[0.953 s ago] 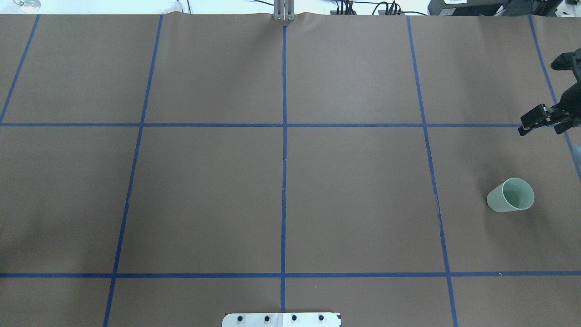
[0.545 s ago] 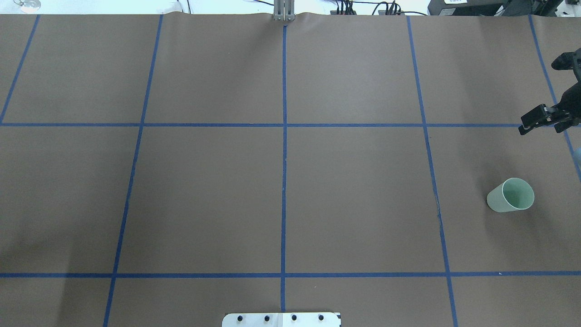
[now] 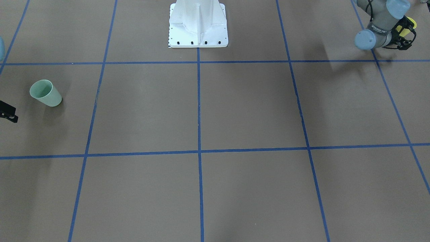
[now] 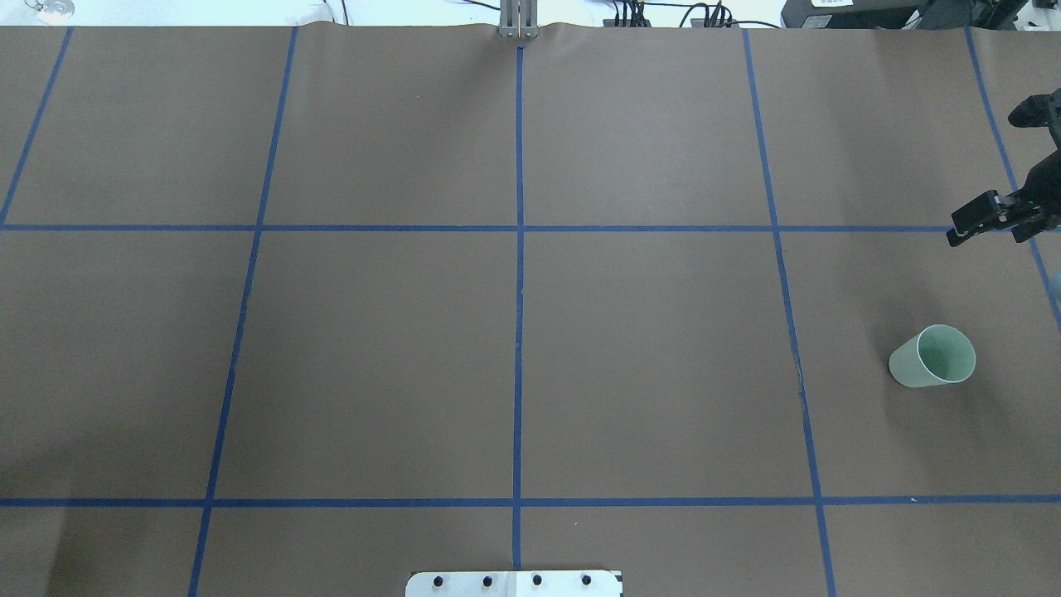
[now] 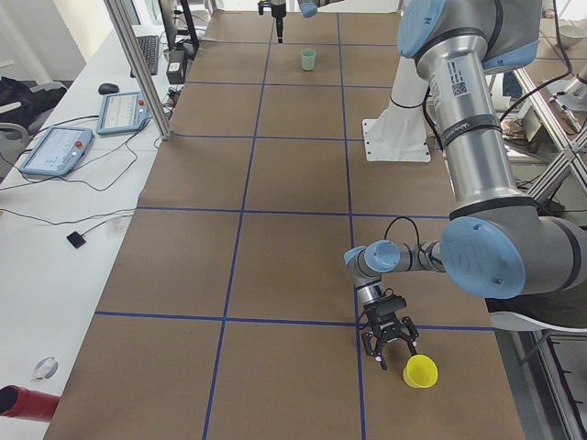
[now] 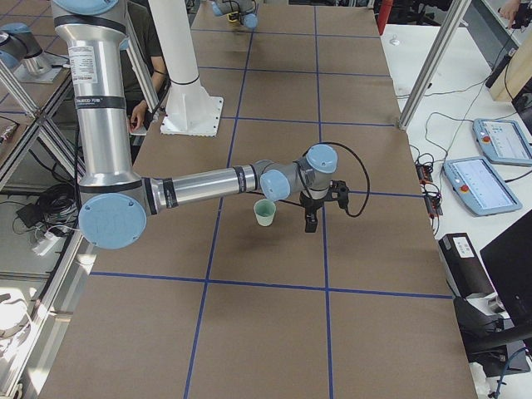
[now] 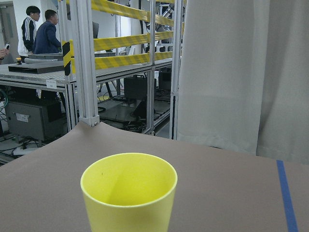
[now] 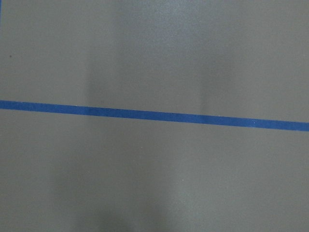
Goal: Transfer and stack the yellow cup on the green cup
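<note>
The yellow cup (image 7: 129, 191) stands upright on the brown table, close in front of the left wrist camera. In the exterior left view it (image 5: 421, 371) is at the near end, just beyond my left gripper (image 5: 390, 346), whose fingers look spread and empty. In the front-facing view the left gripper (image 3: 405, 32) partly hides the cup. The green cup (image 4: 932, 356) stands upright at the far right. My right gripper (image 4: 956, 238) points down beside it, apart from it, and is open and empty. The two also show in the exterior right view, the gripper (image 6: 310, 224) next to the cup (image 6: 264, 213).
Blue tape lines divide the brown table cover. The white robot base (image 3: 198, 25) stands at the middle of the robot's edge. A metal post (image 4: 519, 21) stands at the far edge. Tablets (image 5: 55, 151) and cables lie on the side bench.
The right wrist has not moved. The green cup has not moved.
</note>
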Action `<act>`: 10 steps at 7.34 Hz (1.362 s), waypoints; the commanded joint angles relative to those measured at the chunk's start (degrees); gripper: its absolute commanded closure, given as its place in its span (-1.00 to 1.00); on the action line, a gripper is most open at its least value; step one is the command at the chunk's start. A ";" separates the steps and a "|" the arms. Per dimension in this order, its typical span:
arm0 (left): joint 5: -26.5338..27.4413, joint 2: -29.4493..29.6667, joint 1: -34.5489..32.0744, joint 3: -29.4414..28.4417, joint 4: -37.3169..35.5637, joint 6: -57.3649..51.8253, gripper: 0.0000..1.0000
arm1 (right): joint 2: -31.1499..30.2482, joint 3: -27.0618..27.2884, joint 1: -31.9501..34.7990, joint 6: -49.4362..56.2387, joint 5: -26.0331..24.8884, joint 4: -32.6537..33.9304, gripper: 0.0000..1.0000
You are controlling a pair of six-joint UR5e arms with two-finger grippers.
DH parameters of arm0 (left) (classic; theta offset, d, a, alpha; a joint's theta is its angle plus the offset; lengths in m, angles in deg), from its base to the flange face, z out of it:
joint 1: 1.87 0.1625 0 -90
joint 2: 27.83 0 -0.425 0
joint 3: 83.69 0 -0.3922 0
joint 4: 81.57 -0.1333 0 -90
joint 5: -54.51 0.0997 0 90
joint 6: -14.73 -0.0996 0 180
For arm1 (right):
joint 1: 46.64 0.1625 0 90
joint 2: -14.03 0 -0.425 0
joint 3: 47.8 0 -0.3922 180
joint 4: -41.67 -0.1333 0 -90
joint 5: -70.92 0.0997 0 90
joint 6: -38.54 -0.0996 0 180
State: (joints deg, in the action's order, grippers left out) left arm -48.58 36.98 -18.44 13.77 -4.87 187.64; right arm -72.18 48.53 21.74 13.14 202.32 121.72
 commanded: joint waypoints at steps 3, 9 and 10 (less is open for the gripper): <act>-6.40 -0.47 5.99 -0.61 0.20 4.34 -0.98 | 0.07 0.79 0.00 0.00 0.00 0.02 -1.00; -6.86 -1.71 9.79 -2.61 4.23 5.51 -0.98 | 0.16 0.97 0.00 0.00 0.00 -0.07 -1.00; -6.78 -1.79 10.31 -4.28 5.72 5.42 -0.98 | 0.07 1.06 0.00 0.00 0.00 0.02 -1.00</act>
State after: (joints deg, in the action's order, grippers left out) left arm -55.46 35.28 -8.79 11.25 -0.94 193.15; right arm -72.03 49.49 21.74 13.14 202.31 121.70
